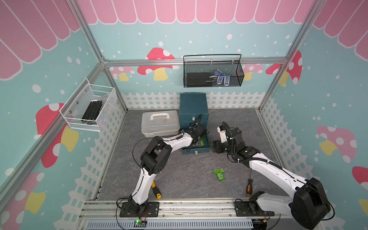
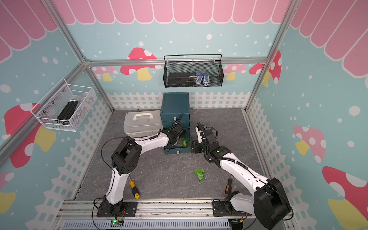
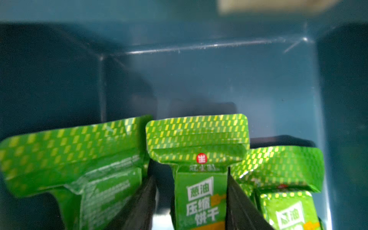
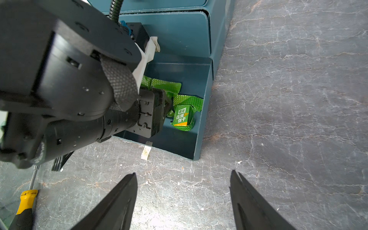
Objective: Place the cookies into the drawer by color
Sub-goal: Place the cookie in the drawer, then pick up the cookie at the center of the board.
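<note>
The teal drawer cabinet [image 1: 193, 103] [image 2: 175, 103] stands at the back, its bottom drawer [image 1: 196, 152] [image 4: 199, 143] pulled out. Several green cookies [image 1: 202, 141] [image 4: 182, 116] lie inside it. My left gripper [image 3: 191, 175] [image 1: 197, 141] reaches down into that drawer and is open. One green cookie [image 3: 199, 199] stands between its fingers, with a gap on one side. Other green cookies [image 3: 69, 159] [image 3: 278, 165] lie on both sides of it. One more green cookie lies on the floor in front. My right gripper [image 4: 184, 172] [image 1: 215, 147] hovers open and empty beside the drawer.
A pale grey lidded case [image 1: 160, 123] sits left of the cabinet. A yellow-handled screwdriver [image 1: 156, 190] [image 4: 25, 201] and an orange-handled one [image 1: 249, 187] lie near the front rail. A black wire basket [image 1: 213, 73] and a white one [image 1: 89, 107] hang on the walls.
</note>
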`<move>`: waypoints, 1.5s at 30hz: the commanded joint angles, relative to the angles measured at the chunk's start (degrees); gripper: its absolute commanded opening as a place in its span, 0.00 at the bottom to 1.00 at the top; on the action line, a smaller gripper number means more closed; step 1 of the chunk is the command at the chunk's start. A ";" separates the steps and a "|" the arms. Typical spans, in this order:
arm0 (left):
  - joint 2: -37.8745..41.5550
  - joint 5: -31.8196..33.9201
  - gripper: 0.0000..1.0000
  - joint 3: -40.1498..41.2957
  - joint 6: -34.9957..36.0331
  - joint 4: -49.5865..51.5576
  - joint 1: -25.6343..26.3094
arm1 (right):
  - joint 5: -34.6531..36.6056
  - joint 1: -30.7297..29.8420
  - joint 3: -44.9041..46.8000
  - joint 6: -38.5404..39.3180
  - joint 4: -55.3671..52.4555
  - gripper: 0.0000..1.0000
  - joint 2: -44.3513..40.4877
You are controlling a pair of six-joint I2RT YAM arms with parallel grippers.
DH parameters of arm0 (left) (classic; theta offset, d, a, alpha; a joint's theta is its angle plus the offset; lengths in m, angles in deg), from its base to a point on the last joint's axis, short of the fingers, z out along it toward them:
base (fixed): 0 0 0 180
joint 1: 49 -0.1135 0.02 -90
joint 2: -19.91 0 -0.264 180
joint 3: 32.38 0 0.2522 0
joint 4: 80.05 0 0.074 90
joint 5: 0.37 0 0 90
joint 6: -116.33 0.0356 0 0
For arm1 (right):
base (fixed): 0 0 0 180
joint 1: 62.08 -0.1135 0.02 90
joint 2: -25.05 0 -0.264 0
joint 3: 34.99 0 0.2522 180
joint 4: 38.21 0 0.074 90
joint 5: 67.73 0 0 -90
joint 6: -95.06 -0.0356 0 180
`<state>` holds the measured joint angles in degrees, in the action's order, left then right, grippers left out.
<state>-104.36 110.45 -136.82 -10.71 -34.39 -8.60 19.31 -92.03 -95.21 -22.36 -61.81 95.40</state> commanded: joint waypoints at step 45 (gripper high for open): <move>49.68 -20.37 0.80 45.48 1.02 -28.52 7.52 | 3.41 -11.61 12.09 -8.66 -28.30 0.89 -9.78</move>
<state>-55.33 95.72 -92.40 -8.98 -57.82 -1.32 22.56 -103.09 -84.45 -30.91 -87.78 84.84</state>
